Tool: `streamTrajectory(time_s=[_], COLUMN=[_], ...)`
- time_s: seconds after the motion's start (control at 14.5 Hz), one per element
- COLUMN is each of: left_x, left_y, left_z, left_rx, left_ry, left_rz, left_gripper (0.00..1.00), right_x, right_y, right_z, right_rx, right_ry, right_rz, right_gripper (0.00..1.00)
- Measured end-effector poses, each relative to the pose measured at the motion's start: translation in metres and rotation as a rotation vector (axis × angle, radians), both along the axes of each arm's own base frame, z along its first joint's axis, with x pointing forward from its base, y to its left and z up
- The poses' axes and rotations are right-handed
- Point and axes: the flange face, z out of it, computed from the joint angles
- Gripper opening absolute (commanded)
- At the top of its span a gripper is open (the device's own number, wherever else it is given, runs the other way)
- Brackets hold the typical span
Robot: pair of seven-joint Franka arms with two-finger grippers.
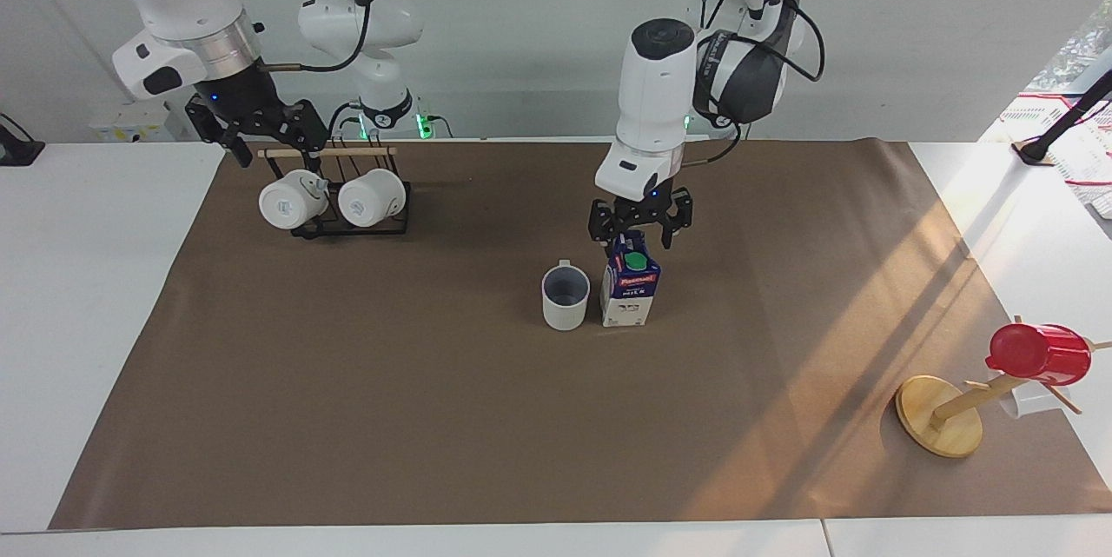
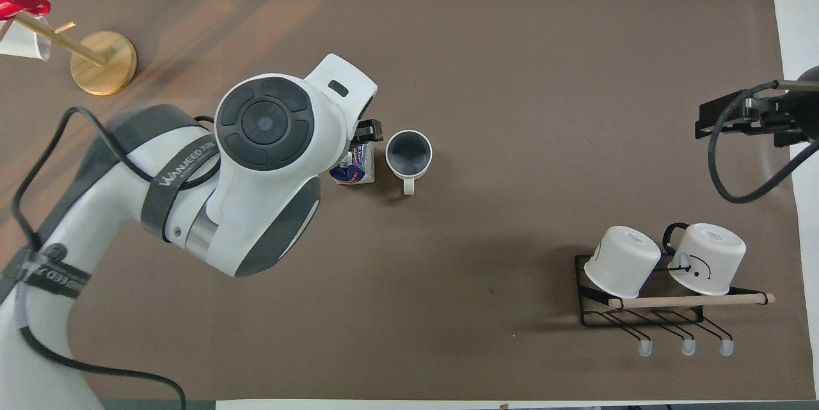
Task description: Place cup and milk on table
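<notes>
as the scene reads from the right arm's end of the surface [image 1: 347, 418] across to the left arm's end, the right claw [image 1: 261, 129] hangs over bare brown sheet, beyond a black wire rack [image 1: 347, 227] that holds two white mugs [image 1: 291, 201] on their sides, close to the robots; whether its fingers are apart or together cannot be told, and this arm seems to be waiting. near the middle of the brown sheet stands the cup [image 1: 565, 297], upright, grey-blue inside showing, its handle turned toward the robots. just beside it, toward the left arm's end, stands the milk [image 1: 631, 289], upright on its base, green cap on the slope of the gable, long axis vertical. the left claw [image 1: 640, 234] hangs directly above the carton's top ridge, fingers spread wide to either side of it and gripping nothing. the deciding relation: the carton lies straight below this claw, so a clean vertical lift should clear it, while any sideways drift toward the right arm's end risks knocking the neighbouring cup. both task things appear already set down. at the left arm's end, far from the robots, a wooden mug tree [image 1: 943, 414] carries a red cup [image 1: 1038, 354].
</notes>
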Motion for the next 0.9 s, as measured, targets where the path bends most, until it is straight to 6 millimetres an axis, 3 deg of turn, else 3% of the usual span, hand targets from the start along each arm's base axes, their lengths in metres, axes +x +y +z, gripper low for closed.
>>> streamTrajectory(time_s=[0.21, 0.55, 0.9], left_x=[0.004, 0.028, 0.029], left_y=[0.062, 0.159, 0.226], left_z=[0.042, 0.066, 0.101], left_rx=[0.036, -0.018, -0.037], left_ry=[0.019, 0.050, 0.077], left_rz=[-0.036, -0.049, -0.058], left_gripper=[1.00, 1.00, 1.00], right_x=[0.000, 0.000, 0.000], right_y=[0.001, 0.000, -0.001], right_z=[-0.001, -0.004, -0.005], right_rx=[-0.001, -0.002, -0.009], right_ry=[0.003, 0.008, 0.010], right_rz=[0.001, 0.000, 0.000], right_gripper=[1.00, 1.00, 1.00])
